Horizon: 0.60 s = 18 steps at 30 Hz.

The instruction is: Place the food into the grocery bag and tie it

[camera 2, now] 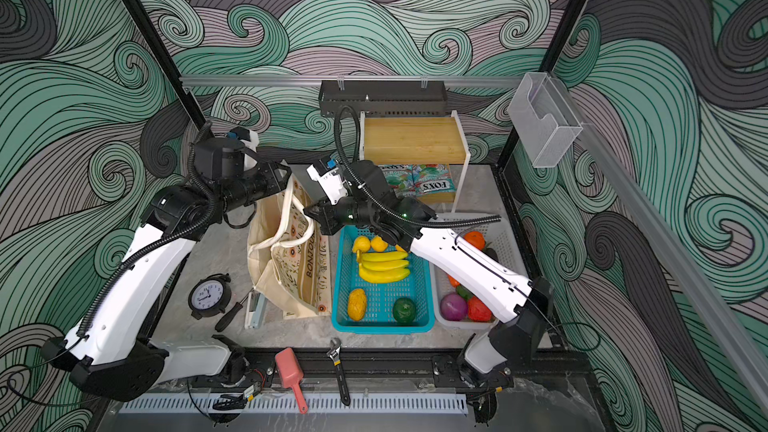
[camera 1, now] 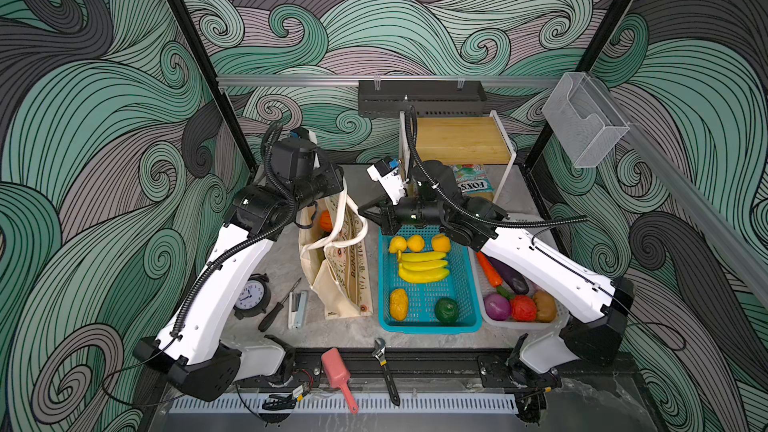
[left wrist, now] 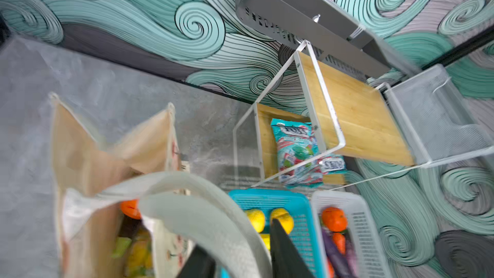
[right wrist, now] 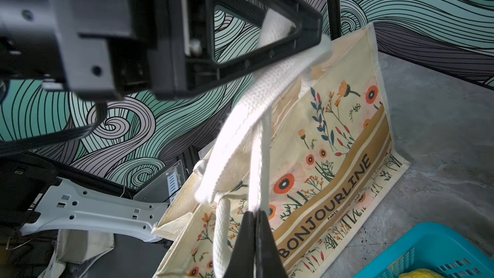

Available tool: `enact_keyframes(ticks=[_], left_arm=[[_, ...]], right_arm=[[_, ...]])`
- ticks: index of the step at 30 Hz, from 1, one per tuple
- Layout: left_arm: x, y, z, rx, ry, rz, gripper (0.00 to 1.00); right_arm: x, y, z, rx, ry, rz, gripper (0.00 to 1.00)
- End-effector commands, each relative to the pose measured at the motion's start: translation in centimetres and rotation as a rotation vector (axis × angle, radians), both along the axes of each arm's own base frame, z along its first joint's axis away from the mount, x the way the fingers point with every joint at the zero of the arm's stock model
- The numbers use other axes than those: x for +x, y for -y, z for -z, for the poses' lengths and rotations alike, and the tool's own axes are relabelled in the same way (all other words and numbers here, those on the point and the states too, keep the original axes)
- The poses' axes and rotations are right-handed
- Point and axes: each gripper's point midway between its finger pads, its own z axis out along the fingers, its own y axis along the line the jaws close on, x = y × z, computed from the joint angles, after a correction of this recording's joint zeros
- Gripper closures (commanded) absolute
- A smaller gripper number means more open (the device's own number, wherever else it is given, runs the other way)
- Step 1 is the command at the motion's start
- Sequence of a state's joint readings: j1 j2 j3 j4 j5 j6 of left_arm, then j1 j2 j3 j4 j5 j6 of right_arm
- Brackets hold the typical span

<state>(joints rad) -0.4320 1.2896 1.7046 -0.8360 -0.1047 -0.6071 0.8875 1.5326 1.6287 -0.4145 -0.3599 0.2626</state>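
The floral tote bag (camera 1: 332, 259) stands left of the teal basket (camera 1: 428, 328), with an orange fruit (camera 1: 325, 220) inside. The right gripper (right wrist: 256, 213) pinches a white rope handle (right wrist: 258, 177). The left gripper (left wrist: 236, 234) has its jaws apart, with a handle loop (left wrist: 187, 183) between them.

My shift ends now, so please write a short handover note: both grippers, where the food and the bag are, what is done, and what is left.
Left gripper: jaws around one rope handle, grip unclear.
Right gripper: shut on second rope handle.
BONJOURLINE tote stands beside teal basket.
Done: orange fruit is inside the tote.
Remaining: FOX'S packets lie in wooden rack; handles untied.
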Motion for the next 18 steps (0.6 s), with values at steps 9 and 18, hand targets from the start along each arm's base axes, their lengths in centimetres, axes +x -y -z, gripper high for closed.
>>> enact_keyframes(ticks=[9,18], left_arm=[[1.2,-1.8,-0.8,-0.136,0.035,-0.091,0.30],[1.8,-0.6,0.4,-0.214,-0.003,-0.041,0.77]], right_arm=[[-1.5,-0.1,-0.8,0.037,-0.001,-0.050,1.00],[-1.5,-0.2,-0.5,0.038,-0.010,-0.052,1.00]])
